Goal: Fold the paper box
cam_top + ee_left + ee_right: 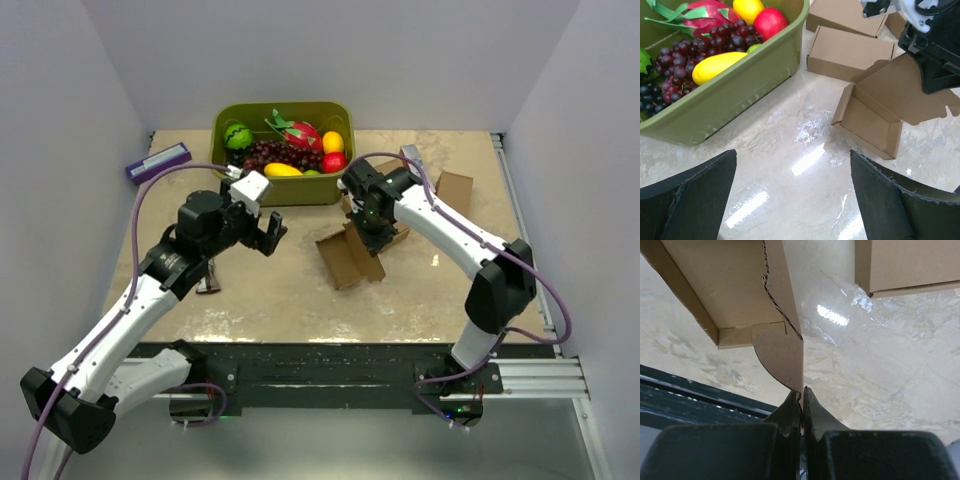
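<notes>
1. Paper box is lying half-formed near mid-tabletop, at roughly 5 o'clock from the green fruit bin. One low wall is standing up and a wide panel is raised upright.
2. Right claw is pinching a thin cardboard edge of the box, its fingers together with only the sheet between them.
3. Left claw is hovering at the box's 9 o'clock, spread wide and carrying nothing.
4. Handling, as a judgement: it is looking light, thin and creased. It is likely hinging at the scores, buckling if squeezed mid-panel, and sliding easily on the glossy top.
5. The best hold is looking like a panel edge beside a crease, with one claw pinning the base.
6. Closed brown cartons are sitting just beyond the box, toward 12 o'clock.
</notes>
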`<state>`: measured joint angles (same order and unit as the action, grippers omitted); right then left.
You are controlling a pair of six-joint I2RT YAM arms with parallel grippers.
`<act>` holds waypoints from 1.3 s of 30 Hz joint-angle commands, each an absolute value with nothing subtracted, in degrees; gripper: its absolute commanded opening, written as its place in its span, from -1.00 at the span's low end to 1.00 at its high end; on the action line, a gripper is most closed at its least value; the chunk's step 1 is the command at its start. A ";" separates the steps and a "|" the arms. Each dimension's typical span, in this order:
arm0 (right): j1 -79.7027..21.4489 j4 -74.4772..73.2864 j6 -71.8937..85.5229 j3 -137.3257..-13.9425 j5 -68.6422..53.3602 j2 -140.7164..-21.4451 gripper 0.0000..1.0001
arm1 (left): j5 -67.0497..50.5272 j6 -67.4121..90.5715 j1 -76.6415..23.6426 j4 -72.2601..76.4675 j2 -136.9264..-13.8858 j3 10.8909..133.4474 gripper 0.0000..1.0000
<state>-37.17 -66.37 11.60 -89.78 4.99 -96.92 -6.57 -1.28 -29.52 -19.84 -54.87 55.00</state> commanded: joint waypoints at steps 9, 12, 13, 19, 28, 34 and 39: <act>-37.27 -73.40 7.29 -101.60 6.50 -108.89 -0.02 | -9.67 -0.44 -27.07 -16.79 -59.32 49.75 0.99; -37.35 -70.41 7.99 -102.91 5.98 -108.81 0.42 | -9.58 1.84 -24.62 -16.35 -59.68 49.22 0.99; -37.35 -69.01 8.26 -103.88 5.72 -108.20 0.47 | -9.32 2.37 -24.17 -16.00 -59.50 49.04 0.99; -37.35 -60.06 10.28 -107.14 1.76 -102.32 0.71 | -6.33 10.80 -17.68 -13.80 -57.48 44.92 0.99; -37.09 -39.13 16.35 -96.61 -3.51 -84.38 0.84 | 11.48 18.10 -5.81 -17.40 -65.12 39.73 0.94; -36.91 -35.25 15.91 -92.82 -6.85 -78.58 0.85 | 20.30 19.07 -4.40 -21.62 -71.27 42.89 0.50; -36.48 -35.07 14.41 -90.62 -6.60 -75.50 0.86 | 15.30 20.21 -2.20 -22.15 -76.19 42.80 0.13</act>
<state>-37.04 -37.67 15.11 -92.14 -5.32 -77.80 15.33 17.91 -3.57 -21.37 -73.41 40.45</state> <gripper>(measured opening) 0.928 0.641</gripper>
